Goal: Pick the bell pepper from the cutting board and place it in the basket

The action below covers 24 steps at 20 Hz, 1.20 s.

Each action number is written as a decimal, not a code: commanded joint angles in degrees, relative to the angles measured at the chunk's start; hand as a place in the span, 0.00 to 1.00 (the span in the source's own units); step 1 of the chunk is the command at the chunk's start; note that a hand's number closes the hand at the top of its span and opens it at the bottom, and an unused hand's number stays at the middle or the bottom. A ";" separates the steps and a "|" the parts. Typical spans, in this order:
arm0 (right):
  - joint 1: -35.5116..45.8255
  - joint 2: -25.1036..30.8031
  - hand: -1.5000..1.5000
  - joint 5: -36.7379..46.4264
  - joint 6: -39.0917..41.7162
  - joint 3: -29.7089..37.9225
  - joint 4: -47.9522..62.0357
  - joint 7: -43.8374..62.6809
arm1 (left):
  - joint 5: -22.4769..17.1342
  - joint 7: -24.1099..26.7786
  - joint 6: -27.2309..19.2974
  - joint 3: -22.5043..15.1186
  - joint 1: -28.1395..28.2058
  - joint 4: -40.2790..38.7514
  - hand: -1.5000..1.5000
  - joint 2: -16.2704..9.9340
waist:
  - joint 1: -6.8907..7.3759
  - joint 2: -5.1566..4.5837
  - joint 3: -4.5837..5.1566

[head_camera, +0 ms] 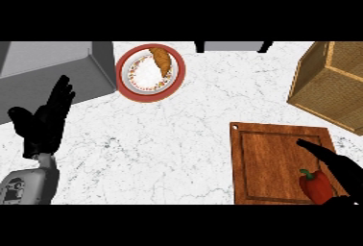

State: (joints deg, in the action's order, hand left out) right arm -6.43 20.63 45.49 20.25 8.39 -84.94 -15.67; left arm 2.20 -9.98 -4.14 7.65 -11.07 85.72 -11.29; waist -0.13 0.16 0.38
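Note:
A red bell pepper (317, 185) with a green stem lies on the wooden cutting board (273, 158) near its lower right corner. My right hand (338, 166) comes in from the lower right, fingers stretched over the board just above and beside the pepper, not curled round it. The woven basket (333, 84) stands at the right, beyond the board's far edge. My left hand (44, 122) rests open at the left, fingers up.
A red-rimmed plate (145, 84) with a croissant (162, 61) sits at the back centre. A grey sink or box (56, 67) fills the back left. A dark object (234, 46) stands at the far edge.

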 commanded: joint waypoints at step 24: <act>-3.52 -20.08 1.00 1.42 -10.80 -11.77 2.18 4.75 | -0.78 1.18 1.41 0.92 0.49 -0.94 0.50 -0.02 | 0.98 -0.28 -0.60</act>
State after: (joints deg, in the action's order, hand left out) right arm -11.04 10.61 53.59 11.97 1.62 -85.51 -12.24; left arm 1.67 -9.51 -2.61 8.13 -11.44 85.26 -11.52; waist -0.68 1.30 3.49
